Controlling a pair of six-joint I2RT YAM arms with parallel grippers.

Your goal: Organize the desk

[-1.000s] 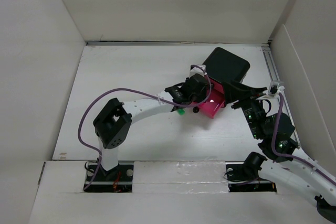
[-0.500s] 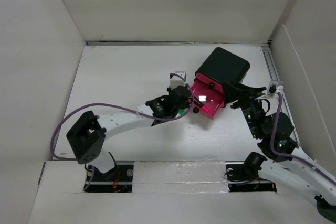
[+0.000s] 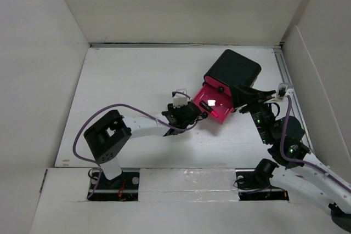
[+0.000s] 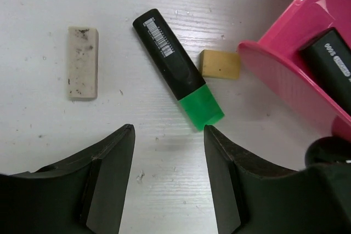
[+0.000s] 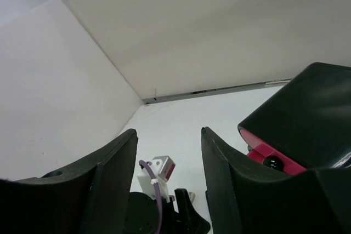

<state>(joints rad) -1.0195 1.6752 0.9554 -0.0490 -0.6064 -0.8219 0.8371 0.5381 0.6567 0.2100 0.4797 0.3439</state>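
From above, the broad matte white desk fills the middle of the view, walled in by pale panels. Up at two o'clock sits a boxy black plastic cabinet, its glossy pink drawer pulled out toward the centre. The left arm sweeps in from seven o'clock and the left gripper sits right at the drawer's near corner. From five o'clock, the right gripper is just beside the cabinet's right flank.

Over to the left wrist. The left gripper is released, fingers spread with only bare desk between them. At twelve o'clock lies a black highlighter with a green cap, slanted, cap end nearest the fingers; whether it touches one, I cannot tell. A smudged white rectangular eraser rests at ten o'clock, well apart from it. A small tan block lies between the highlighter and the pink drawer at two o'clock. A black marker lies inside that drawer.

Now the right wrist. The right gripper is spread too, nothing in its grasp. The desk runs back to the far wall at twelve o'clock. The black cabinet looms at three o'clock, a round black knob on the pink front beneath it.
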